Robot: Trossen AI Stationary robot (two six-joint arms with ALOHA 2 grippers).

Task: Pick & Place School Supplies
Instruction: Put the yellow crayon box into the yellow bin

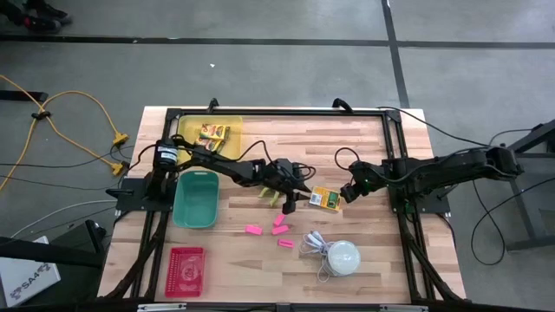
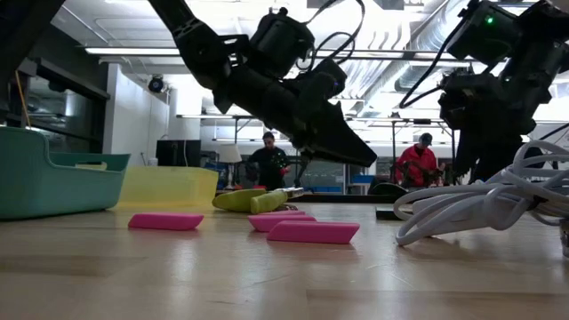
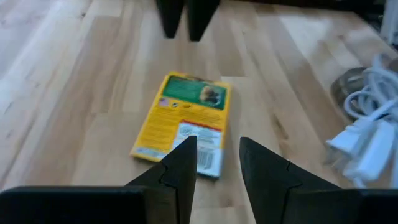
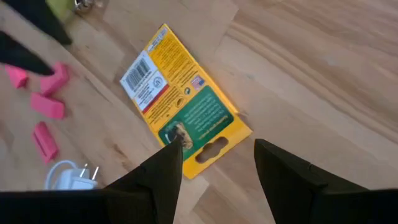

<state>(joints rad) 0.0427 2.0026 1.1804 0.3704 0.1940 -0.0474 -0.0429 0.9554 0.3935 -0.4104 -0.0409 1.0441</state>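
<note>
High view: the yellow-and-green box (image 1: 326, 198) lies flat between both grippers. The left gripper (image 1: 293, 197) and right gripper (image 1: 345, 194) stand spread, holding nothing.

The surface (image 1: 373, 260) is pale, smooth planked wood with a matt finish. The yellow-and-green box (image 4: 183, 99) looks like glossy printed card. The pink blocks (image 2: 311, 232) look matt, rubbery.

Grey concrete floor (image 1: 277, 78) with dark seams surrounds the table; ceiling strip lights (image 2: 151, 52) glow overhead.
</note>
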